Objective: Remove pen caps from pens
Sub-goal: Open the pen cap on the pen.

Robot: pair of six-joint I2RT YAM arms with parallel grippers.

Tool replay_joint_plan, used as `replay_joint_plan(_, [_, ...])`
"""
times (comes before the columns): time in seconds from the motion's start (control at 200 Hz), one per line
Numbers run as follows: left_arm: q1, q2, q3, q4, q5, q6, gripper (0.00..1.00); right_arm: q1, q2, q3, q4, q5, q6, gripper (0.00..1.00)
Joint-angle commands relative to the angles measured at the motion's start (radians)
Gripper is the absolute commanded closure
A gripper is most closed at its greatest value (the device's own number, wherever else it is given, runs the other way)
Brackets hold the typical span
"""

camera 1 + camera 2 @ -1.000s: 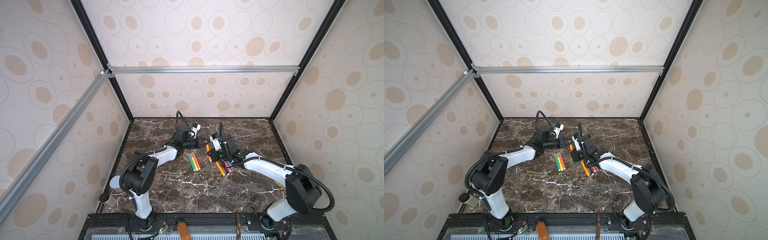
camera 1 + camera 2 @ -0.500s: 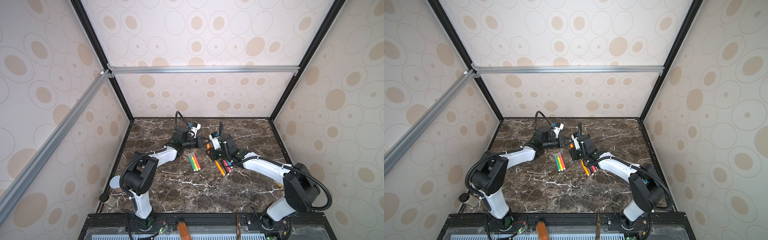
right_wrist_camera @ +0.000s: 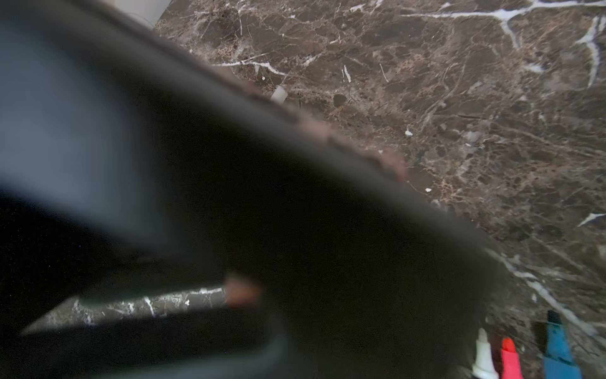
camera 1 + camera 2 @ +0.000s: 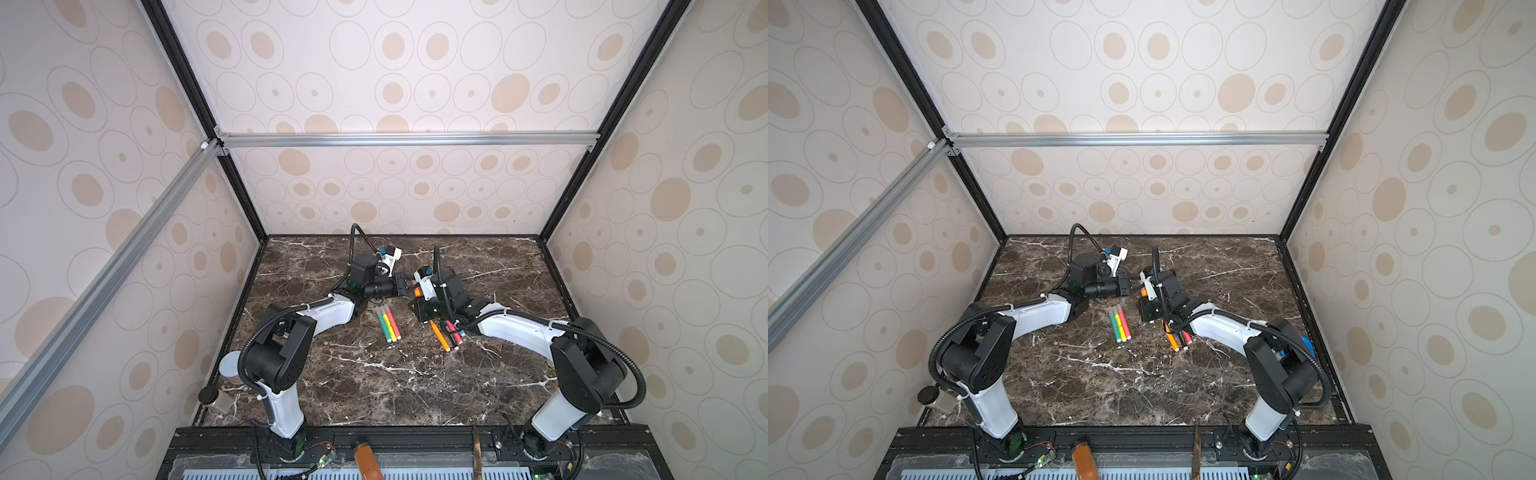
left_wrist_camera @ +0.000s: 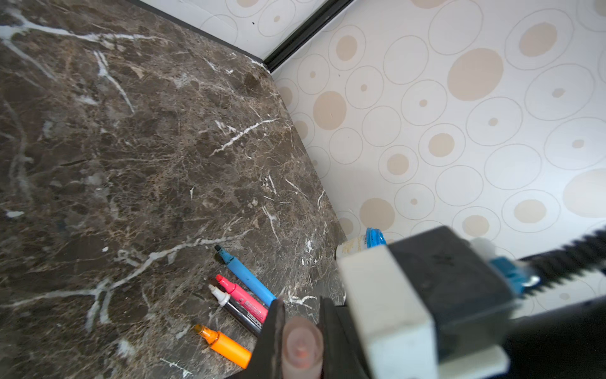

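Dark marble worktop (image 4: 374,374). In both top views, three pens (image 4: 387,323) (image 4: 1119,323) were laid together near the left pincer (image 4: 404,285). Left wrist view: a pen cap (image 5: 301,344) was pinched in it. Right wrist view was blurred; right pincer's (image 4: 418,296) state couldn't be told.

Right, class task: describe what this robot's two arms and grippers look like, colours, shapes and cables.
The left arm and right arm match: smooth white shells between bulky black joints. A black ribbed cable loops along each. Each wrist carries a small white camera box with a blue plug. The left gripper has slim black fingers.
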Motion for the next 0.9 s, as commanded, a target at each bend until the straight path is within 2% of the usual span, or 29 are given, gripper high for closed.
replay_joint_plan(0.0, [-0.006,-0.04,0.013,0.058,0.038,-0.027,1.0,0.004,0.013,0.023,0.014,0.021,0.015,0.79])
replay_joint_plan(0.065, [-0.005,-0.041,0.013,0.056,0.036,-0.025,1.0,0.005,0.008,0.016,0.026,0.03,0.018,0.87])
replay_joint_plan(0.145, [-0.006,-0.042,0.013,0.05,0.035,-0.019,1.0,0.004,-0.006,0.005,0.033,0.036,0.017,0.89])
replay_joint_plan(0.485, [-0.005,-0.033,0.014,0.015,0.025,0.014,1.0,0.002,-0.072,-0.034,0.027,0.055,0.006,0.71])
replay_joint_plan(0.625, [-0.005,-0.03,0.014,0.009,0.022,0.02,1.0,0.001,-0.093,-0.043,0.021,0.063,0.003,0.71])
replay_joint_plan(0.675, [-0.005,-0.03,0.015,0.011,0.021,0.018,1.0,0.002,-0.095,-0.044,0.018,0.061,0.002,0.73])
replay_joint_plan(0.895, [-0.005,-0.023,0.018,0.001,0.016,0.027,1.0,0.001,-0.092,-0.045,0.017,0.032,0.003,0.96])
